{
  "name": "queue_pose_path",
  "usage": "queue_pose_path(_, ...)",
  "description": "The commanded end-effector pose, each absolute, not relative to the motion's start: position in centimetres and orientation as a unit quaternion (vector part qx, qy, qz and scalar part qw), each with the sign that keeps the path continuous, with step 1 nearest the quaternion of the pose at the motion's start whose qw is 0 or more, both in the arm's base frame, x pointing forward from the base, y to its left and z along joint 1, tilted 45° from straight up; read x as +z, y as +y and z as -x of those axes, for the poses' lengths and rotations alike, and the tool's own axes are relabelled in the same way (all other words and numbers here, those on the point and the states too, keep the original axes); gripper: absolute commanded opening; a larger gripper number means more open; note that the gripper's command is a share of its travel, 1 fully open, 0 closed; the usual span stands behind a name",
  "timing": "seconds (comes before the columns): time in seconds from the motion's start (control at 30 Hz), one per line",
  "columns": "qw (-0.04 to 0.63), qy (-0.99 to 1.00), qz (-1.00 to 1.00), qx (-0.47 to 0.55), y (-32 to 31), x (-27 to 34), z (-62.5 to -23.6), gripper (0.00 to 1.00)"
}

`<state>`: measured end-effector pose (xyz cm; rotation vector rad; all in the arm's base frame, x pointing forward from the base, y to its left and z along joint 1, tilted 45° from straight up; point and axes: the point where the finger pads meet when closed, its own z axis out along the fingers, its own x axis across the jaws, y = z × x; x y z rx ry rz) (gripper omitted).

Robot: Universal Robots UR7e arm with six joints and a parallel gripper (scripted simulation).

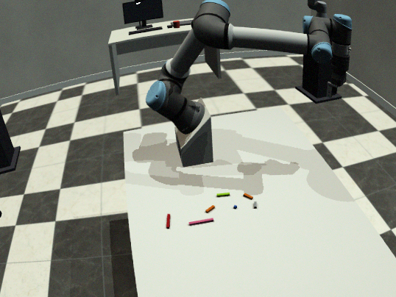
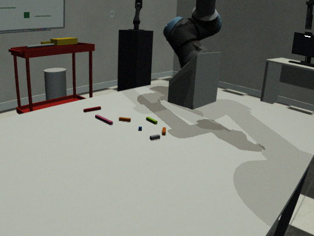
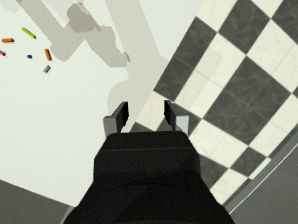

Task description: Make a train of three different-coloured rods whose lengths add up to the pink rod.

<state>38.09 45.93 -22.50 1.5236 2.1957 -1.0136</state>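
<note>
The pink rod (image 1: 201, 221) (image 2: 104, 119) (image 3: 2, 53) lies flat, cut off at the left edge of the wrist view. The red rod (image 1: 168, 221) (image 2: 92, 109) lies left of it in the top view. One orange rod (image 1: 210, 209) (image 2: 124, 119) (image 3: 7, 40) lies near the pink rod. The lime rod (image 1: 223, 194) (image 2: 152, 120) (image 3: 29, 33), blue rod (image 1: 235, 206) (image 2: 140, 128) (image 3: 29, 56), second orange rod (image 1: 248, 196) (image 2: 164, 131) (image 3: 48, 54) and grey rod (image 1: 255, 205) (image 2: 154, 137) (image 3: 47, 69) lie apart. My gripper (image 3: 146, 108) is open and empty, high above and away from the rods.
The rods lie on the white table (image 1: 221, 265) (image 2: 102, 181) (image 3: 45, 135). The arm's pedestal (image 1: 198, 148) (image 2: 204, 80) stands at its back. The table's edge and the checkered floor (image 3: 250, 80) show beneath and right of the gripper in the wrist view.
</note>
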Motion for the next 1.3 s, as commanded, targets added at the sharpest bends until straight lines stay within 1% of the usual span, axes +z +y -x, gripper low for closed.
queue_pose_path(0.0, 0.141, 0.761, -0.528, -0.350, 46.0, -22.4, -38.1, 1.00)
queue_pose_path(0.77, 0.142, 0.759, -0.530, -0.349, 45.8, -22.4, -38.3, 1.00)
queue_pose_path(1.1, 0.147, 0.749, -0.549, -0.340, 43.9, -22.5, -39.9, 1.00)
queue_pose_path(1.27, 0.154, 0.735, -0.572, -0.329, 41.4, -22.5, -41.8, 1.00)
